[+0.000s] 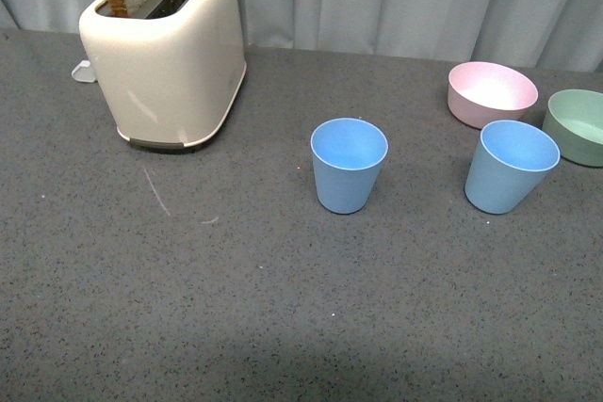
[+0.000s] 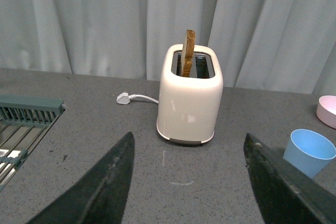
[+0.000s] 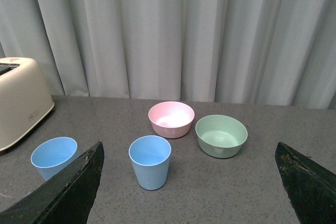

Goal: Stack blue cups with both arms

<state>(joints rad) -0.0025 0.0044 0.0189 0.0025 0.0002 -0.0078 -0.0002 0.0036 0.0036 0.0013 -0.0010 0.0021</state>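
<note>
Two light blue cups stand upright and apart on the grey table. One cup (image 1: 349,165) is near the middle; it also shows in the left wrist view (image 2: 310,152) and the right wrist view (image 3: 54,157). The other cup (image 1: 511,167) stands to its right, in front of the bowls, and shows in the right wrist view (image 3: 150,161). Neither arm shows in the front view. My left gripper (image 2: 189,179) is open and empty above the table in front of the toaster. My right gripper (image 3: 189,174) is open and empty, well back from the right cup.
A cream toaster (image 1: 168,54) with a slice of bread in it stands at the back left. A pink bowl (image 1: 492,93) and a green bowl (image 1: 578,125) sit at the back right. A green dish rack (image 2: 21,124) lies at the far left. A grey curtain hangs behind the table.
</note>
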